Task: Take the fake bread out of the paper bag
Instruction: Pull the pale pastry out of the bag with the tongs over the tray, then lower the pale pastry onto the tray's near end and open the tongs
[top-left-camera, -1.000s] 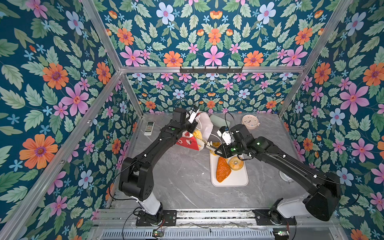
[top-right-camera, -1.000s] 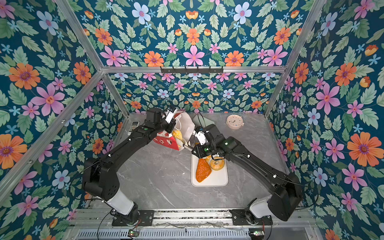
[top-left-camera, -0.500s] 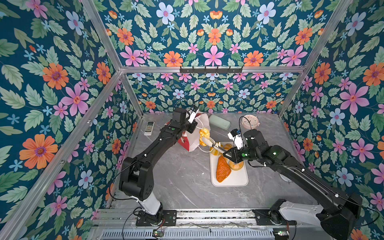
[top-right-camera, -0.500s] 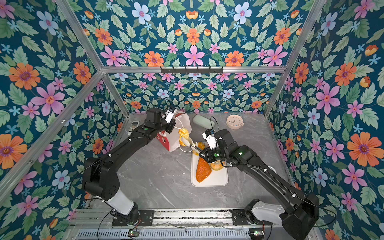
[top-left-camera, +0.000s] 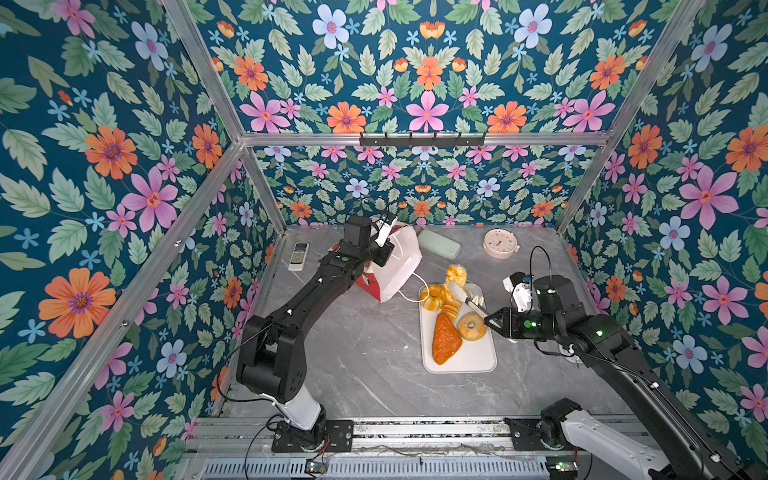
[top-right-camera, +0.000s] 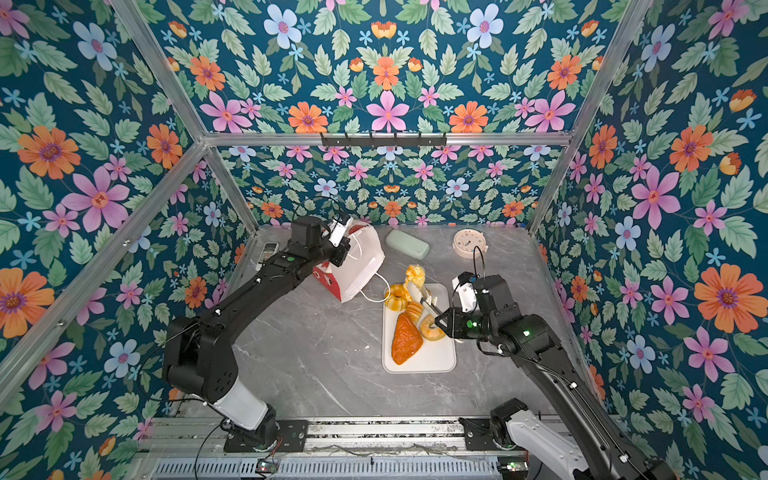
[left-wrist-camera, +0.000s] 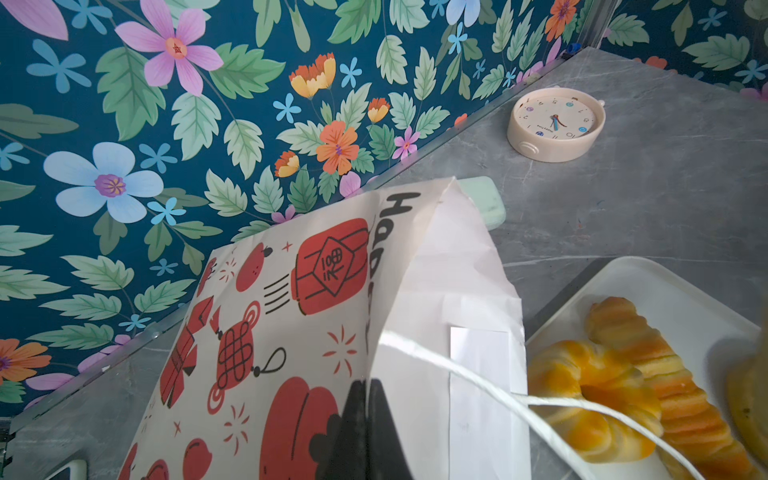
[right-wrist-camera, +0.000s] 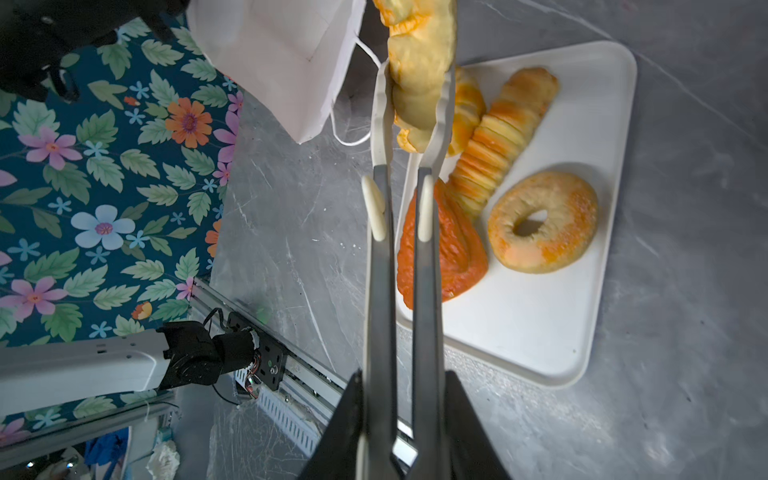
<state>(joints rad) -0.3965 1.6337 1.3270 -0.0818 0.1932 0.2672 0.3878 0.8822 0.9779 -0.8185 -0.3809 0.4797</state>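
Right gripper (right-wrist-camera: 401, 382) squeezes grey metal tongs (right-wrist-camera: 380, 291) holding a golden twisted toy pastry (right-wrist-camera: 419, 62); left gripper (left-wrist-camera: 368, 399) (pressed together) seemingly pinches the white red-printed paper bag (left-wrist-camera: 436, 270).

Logged a white paper bag (top-left-camera: 395, 266) with red prints, tilted at the far left of the table (top-left-camera: 353, 353), cord handle trailing toward the tray (top-left-camera: 478, 361). On the tray: brown croissant (top-left-camera: 444, 338) by the left edge, ring bagel (top-left-camera: 471, 326) touching it, ridged loaf (top-left-camera: 451, 306) behind. At the far left corner, twisted roll (top-left-camera: 432, 296). Over the far edge, pale bun (top-left-camera: 456, 275) pinched in tongs (top-left-camera: 467, 297).

Table (top-left-camera: 365, 353): grey marble | on it: white tray (top-left-camera: 478, 361), remote (top-left-camera: 298, 256), green case (top-left-camera: 439, 244), round clock (top-left-camera: 500, 244), tilted paper bag (top-left-camera: 399, 266)
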